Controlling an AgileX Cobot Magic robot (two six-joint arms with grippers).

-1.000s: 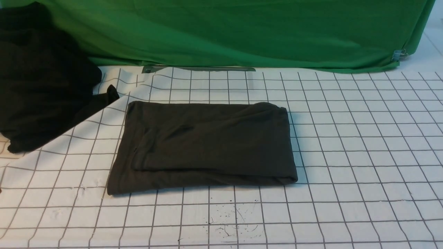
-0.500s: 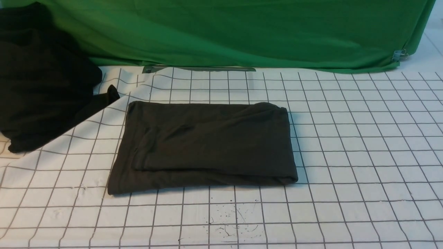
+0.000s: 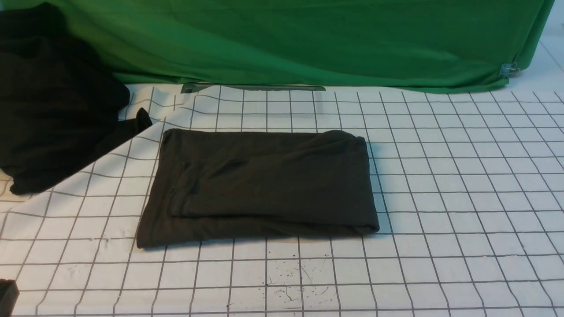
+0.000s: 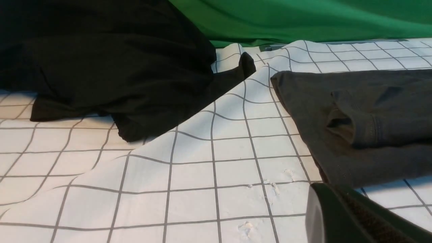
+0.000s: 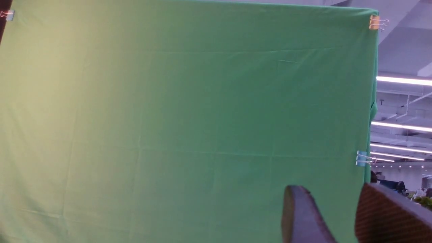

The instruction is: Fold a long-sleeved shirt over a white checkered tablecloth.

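Observation:
The long-sleeved shirt [image 3: 260, 185] lies folded into a flat dark rectangle in the middle of the white checkered tablecloth [image 3: 440, 198]. No print shows on it. In the left wrist view the shirt [image 4: 364, 125] shows a folded cuff edge, and the left gripper [image 4: 322, 190] sits shut and empty just in front of the shirt's near left corner, low over the tablecloth [image 4: 202, 168]. A dark bit of the left gripper [image 3: 6, 297] shows at the front view's lower left corner. The right gripper [image 5: 332, 195] is open and empty, facing the green cloth, and is out of the front view.
A blacker heap of cloth [image 3: 53, 101] lies at the far left, partly under a raised fold of the tablecloth. A plain green cloth [image 3: 308, 39] hangs along the back, held by a clip [image 3: 506, 69]. Dark specks [image 3: 299, 281] mark the tablecloth in front of the shirt.
A dark part of the left gripper has come into the front view's lower left corner. The folded shirt has not moved.

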